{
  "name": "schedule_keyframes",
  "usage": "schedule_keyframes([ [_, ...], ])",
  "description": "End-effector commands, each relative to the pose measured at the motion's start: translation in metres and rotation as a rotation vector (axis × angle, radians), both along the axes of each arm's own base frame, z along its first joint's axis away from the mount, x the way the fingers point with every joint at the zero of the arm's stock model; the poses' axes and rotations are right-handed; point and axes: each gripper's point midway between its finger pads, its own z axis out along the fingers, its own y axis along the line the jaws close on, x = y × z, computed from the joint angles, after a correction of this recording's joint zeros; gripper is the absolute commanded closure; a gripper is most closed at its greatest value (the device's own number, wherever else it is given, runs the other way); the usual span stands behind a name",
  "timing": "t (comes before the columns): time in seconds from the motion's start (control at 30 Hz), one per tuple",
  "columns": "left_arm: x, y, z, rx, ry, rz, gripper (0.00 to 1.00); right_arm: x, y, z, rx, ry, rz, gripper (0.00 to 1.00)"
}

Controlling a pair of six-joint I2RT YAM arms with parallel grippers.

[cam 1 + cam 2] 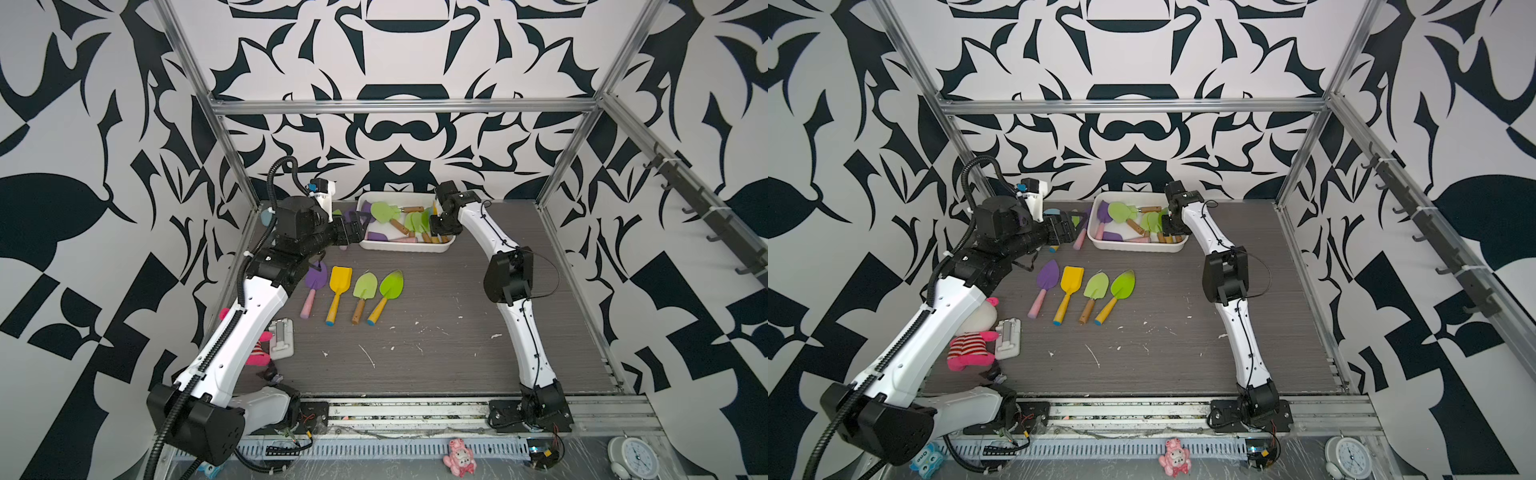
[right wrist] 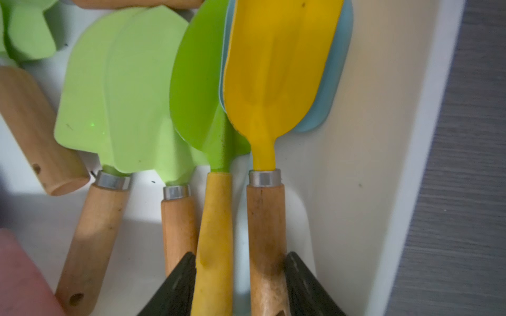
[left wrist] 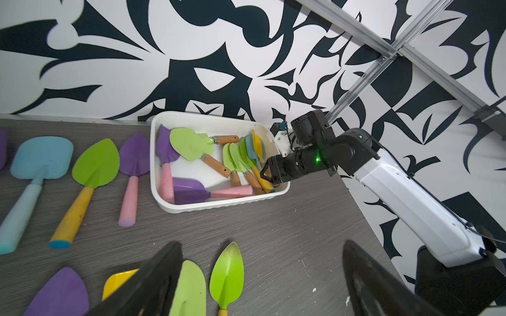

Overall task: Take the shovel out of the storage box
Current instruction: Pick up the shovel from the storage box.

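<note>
While the right gripper straddles 2 handles — grip unclear — green shovels crowd its 9 o'clock; left gripper spread.

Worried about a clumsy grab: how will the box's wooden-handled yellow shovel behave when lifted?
The yellow shovel is probably stiff: its blade looks like painted metal. Its round wooden handle may twist in the right gripper, which also straddles the green shovel's handle; both might lift.

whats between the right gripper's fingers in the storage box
The right gripper straddles two handles: the yellow handle of the bright green shovel and the wooden handle of the yellow shovel, seen in the right wrist view.
</note>
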Motion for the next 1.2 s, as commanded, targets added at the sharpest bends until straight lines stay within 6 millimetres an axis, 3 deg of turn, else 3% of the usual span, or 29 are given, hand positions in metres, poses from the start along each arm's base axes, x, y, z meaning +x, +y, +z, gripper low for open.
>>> schedule_keyframes([
  [0.0, -0.005, 0.014, 0.01, 0.037, -0.024, 0.05, 0.05, -0.001, -0.011, 0.014, -0.065, -0.014, 0.011, 0.46],
  [0.2, -0.004, 0.015, 0.017, 0.044, -0.04, 0.056, 0.05, -0.001, -0.01, 0.0, -0.069, 0.008, 0.017, 0.57],
  [0.3, -0.004, 0.016, 0.019, 0.042, -0.044, 0.06, 0.05, 0.0, -0.011, 0.005, -0.07, -0.007, 0.0, 0.67],
  [0.5, -0.004, 0.017, 0.022, 0.046, -0.058, 0.066, 0.05, 0.002, -0.014, 0.034, -0.061, -0.062, -0.026, 0.85],
  [0.77, 0.0, 0.025, 0.025, 0.048, -0.094, 0.117, 0.01, -0.018, -0.013, 0.079, 0.0, -0.102, -0.055, 1.0],
  [1.17, 0.022, 0.026, 0.029, 0.089, -0.155, 0.125, 0.01, -0.078, -0.005, 0.134, 0.138, -0.139, -0.125, 1.0],
])
